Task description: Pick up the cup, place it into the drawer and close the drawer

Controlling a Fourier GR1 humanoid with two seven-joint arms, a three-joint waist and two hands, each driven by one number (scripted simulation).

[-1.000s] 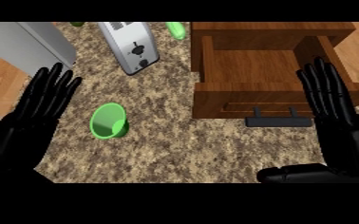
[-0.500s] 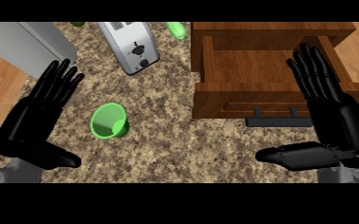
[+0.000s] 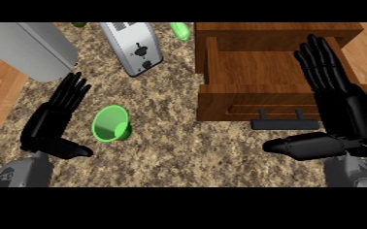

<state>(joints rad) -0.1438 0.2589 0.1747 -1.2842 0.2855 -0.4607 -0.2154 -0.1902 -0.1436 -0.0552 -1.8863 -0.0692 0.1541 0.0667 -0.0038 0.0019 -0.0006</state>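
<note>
A green cup (image 3: 111, 123) lies tipped on its side on the speckled counter (image 3: 179, 145), its mouth facing the upper left. My left hand (image 3: 52, 121) is open just left of the cup, fingers straight, thumb out toward it, not touching. The wooden drawer (image 3: 261, 80) stands pulled open at the right, with a black handle (image 3: 284, 124) on its front. My right hand (image 3: 337, 102) is open over the drawer's right side, fingers straight up and thumb pointing left below the handle.
A silver toaster (image 3: 134, 47) lies at the back centre. A grey appliance (image 3: 32, 51) fills the back left corner. A green object (image 3: 180, 31) sits to the right of the toaster, next to the drawer's back corner. Wooden floor shows past the counter's left edge.
Both hands have moved inward and up into view. The left hand has come closer to the cup. The right hand now reaches over the drawer's right side.
</note>
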